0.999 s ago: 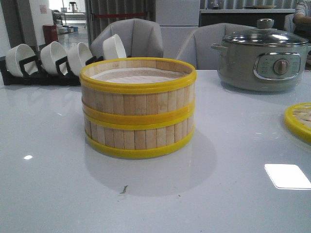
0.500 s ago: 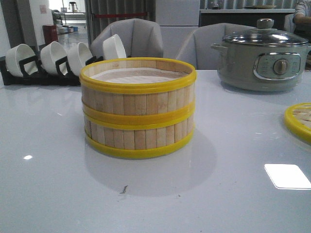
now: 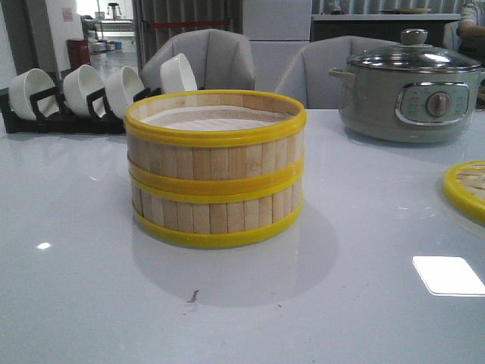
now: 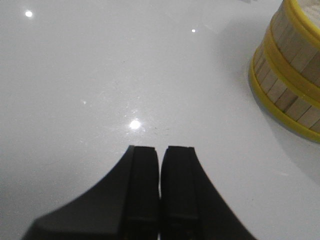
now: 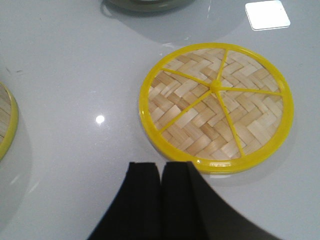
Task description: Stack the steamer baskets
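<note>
Left gripper (image 4: pixel 160 155) closed, empty; right gripper (image 5: pixel 161 170) likewise.

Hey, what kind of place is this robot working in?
Likely a dining or kitchen-style demo room: a white table with stacked steamer baskets, an electric pot, bowls on a rack, and grey chairs behind.

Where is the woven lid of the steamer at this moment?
The lid lies flat on the table at the front view's right edge, apart from the stacked baskets, in front of the electric pot.
</note>
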